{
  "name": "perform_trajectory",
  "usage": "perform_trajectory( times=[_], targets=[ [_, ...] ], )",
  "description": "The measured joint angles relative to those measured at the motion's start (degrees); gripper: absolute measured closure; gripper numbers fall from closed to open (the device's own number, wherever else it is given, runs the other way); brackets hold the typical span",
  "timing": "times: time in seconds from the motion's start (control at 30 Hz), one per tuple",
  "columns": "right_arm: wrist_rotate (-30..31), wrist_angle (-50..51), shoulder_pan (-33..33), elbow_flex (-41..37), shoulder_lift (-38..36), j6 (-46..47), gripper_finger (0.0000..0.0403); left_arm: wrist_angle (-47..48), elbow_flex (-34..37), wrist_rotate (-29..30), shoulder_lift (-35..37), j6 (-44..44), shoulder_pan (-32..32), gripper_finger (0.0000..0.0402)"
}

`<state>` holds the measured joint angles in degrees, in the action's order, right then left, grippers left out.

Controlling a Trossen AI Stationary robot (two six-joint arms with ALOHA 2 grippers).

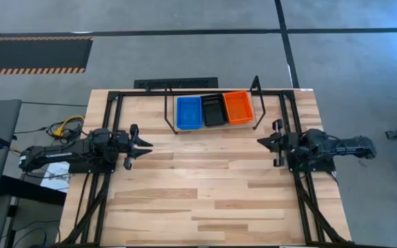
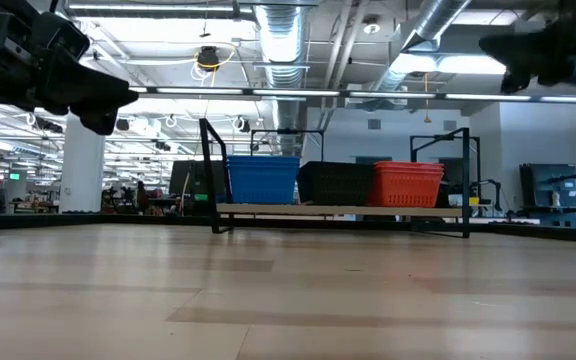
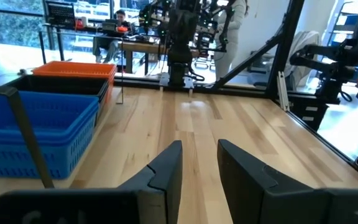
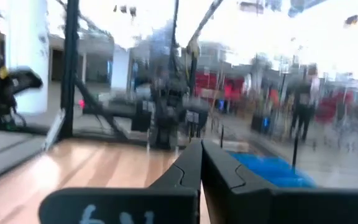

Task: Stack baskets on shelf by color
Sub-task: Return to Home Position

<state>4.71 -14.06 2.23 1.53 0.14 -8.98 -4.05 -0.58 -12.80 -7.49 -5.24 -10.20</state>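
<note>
Side by side on the shelf [image 2: 338, 210], at the far middle of the table, stand a blue basket [image 1: 189, 112], a black basket [image 1: 214, 109] and a red-orange basket [image 1: 238, 107], resting on its board by their bottoms. Whether each is one basket or a stack, I cannot tell. My left gripper [image 1: 147, 145] hovers at the table's left edge, pointing level toward the right, open by a narrow gap [image 3: 199, 146] with nothing in it. My right gripper [image 1: 260, 141] hovers at the right edge, facing left, shut [image 4: 201, 144] on nothing.
Bare plank tabletop [image 1: 205, 186] lies between the two arms and toward the near edge. Black frame rods [image 1: 291, 117] run along the table's sides and back. Cables [image 1: 67, 126] lie off the left edge. A person [image 3: 120, 15] sits far behind the table.
</note>
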Motion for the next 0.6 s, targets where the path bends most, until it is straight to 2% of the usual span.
perform_trajectory(
  times=[0.3,0.6],
  targets=[
    [0.2,6.8,-2.1,-0.9,0.1,7.2,0.0376,0.4,0.0,0.0,0.0,-0.4,0.0,0.0313],
    [0.2,9.1,-3.5,-0.9,0.1,7.6,0.0375,0.5,0.0,0.7,0.0,0.2,0.0,0.0313]
  ],
)
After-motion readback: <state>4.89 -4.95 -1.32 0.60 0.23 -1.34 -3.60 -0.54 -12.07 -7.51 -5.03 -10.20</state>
